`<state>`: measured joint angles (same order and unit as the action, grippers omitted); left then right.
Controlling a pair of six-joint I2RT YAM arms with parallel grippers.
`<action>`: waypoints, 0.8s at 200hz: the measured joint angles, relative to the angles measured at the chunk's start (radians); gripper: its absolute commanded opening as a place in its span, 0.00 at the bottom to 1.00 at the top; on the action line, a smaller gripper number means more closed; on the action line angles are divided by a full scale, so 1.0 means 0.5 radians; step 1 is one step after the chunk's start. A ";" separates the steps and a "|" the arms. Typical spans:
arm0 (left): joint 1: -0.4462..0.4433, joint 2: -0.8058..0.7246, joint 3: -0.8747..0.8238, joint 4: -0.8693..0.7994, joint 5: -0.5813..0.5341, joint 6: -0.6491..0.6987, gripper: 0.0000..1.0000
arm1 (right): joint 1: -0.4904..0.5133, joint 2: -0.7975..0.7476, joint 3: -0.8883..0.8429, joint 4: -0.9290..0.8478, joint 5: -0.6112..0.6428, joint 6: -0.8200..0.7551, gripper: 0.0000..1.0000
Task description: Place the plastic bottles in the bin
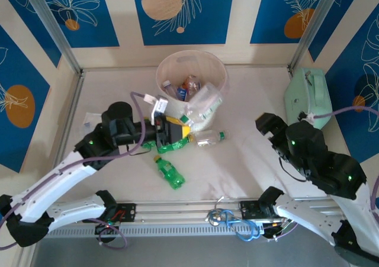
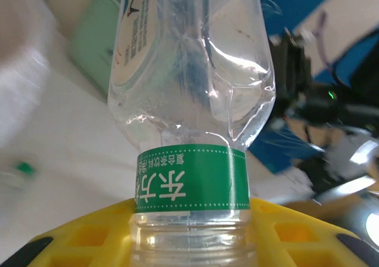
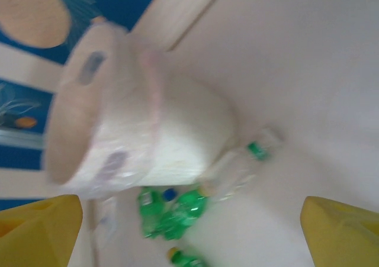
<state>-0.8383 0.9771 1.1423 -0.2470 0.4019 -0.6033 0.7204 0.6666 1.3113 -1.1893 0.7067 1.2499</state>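
Overhead view, bin: the round pale bin (image 1: pixel 172 66) stands at the middle of the table's (image 1: pixel 254 89) far edge, and the bottles inside it (image 1: pixel 188 88) show red and blue labels.
Overhead view, left gripper: the left gripper (image 1: pixel 173 129) is near the table's centre, just in front of the bin. It is clamped on the green-banded bottle (image 1: pixel 204 106), which slants away from the fingers and overlaps the bin's near wall.
Overhead view, loose bottles: the green-capped bottle (image 1: pixel 207 138), clear, lies just right of that gripper. The crumpled green bottles (image 1: pixel 151 145) lie beside its near side. The lone green bottle (image 1: pixel 170 172) lies toward the near edge.
Overhead view, right gripper: the right gripper (image 1: pixel 265 124) hovers over the table's right half, well apart from the bottles. Its jaw gap cannot be told from here.
Overhead view, other things: a mint-green case (image 1: pixel 305 95) sits in the far right corner, and a small clear bag (image 1: pixel 89 122) lies near the left edge.
Left wrist view, grip: the yellow fingers (image 2: pixel 83 237) of the left gripper (image 2: pixel 192 243) pinch the green-banded bottle (image 2: pixel 195 71) below its green band. The clear, dented body rises upright through the frame.
Left wrist view, background: the mint-green case (image 2: pixel 98 42) is blurred behind the bottle.
Right wrist view, gripper: the right gripper (image 3: pixel 189 231) is spread wide, with a yellow fingertip (image 3: pixel 41 231) in each lower corner and nothing between them.
Right wrist view, task things: the blurred bin (image 3: pixel 118 131) sits ahead. The green-capped bottle (image 3: pixel 243 160) lies against its base, the green bottles (image 3: pixel 172 211) are nearer, and the lone green bottle (image 3: pixel 186 258) is at the bottom edge.
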 measured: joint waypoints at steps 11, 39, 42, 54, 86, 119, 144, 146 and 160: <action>0.000 0.016 0.156 -0.137 -0.220 0.071 0.23 | -0.076 -0.040 -0.039 -0.110 -0.015 -0.002 0.94; 0.012 0.214 0.582 -0.419 -0.685 0.240 0.21 | -0.182 -0.131 -0.259 -0.245 -0.131 0.008 0.91; 0.014 0.246 0.627 -0.446 -0.718 0.251 0.21 | -0.188 -0.137 -0.280 -0.253 -0.144 0.008 0.91; 0.021 0.383 0.797 -0.520 -0.820 0.289 0.21 | -0.200 -0.146 -0.355 -0.280 -0.194 0.021 0.90; 0.036 0.799 1.189 -0.715 -0.967 0.335 0.20 | -0.201 -0.154 -0.402 -0.287 -0.275 0.034 0.89; 0.074 1.098 1.387 -0.871 -1.022 0.282 0.19 | -0.201 -0.192 -0.402 -0.287 -0.321 0.038 0.89; 0.125 1.239 1.468 -0.915 -1.006 0.213 0.19 | -0.201 -0.228 -0.408 -0.287 -0.331 0.045 0.88; 0.127 1.251 1.475 -0.916 -1.003 0.208 0.18 | -0.201 -0.230 -0.410 -0.287 -0.331 0.046 0.88; 0.141 1.320 1.522 -0.931 -0.999 0.189 0.18 | -0.201 -0.249 -0.422 -0.290 -0.333 0.052 0.88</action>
<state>-0.7677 1.6371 1.9034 -0.7124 -0.0978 -0.5087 0.6201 0.5423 1.1004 -1.3342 0.5404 1.2758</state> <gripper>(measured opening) 0.403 0.883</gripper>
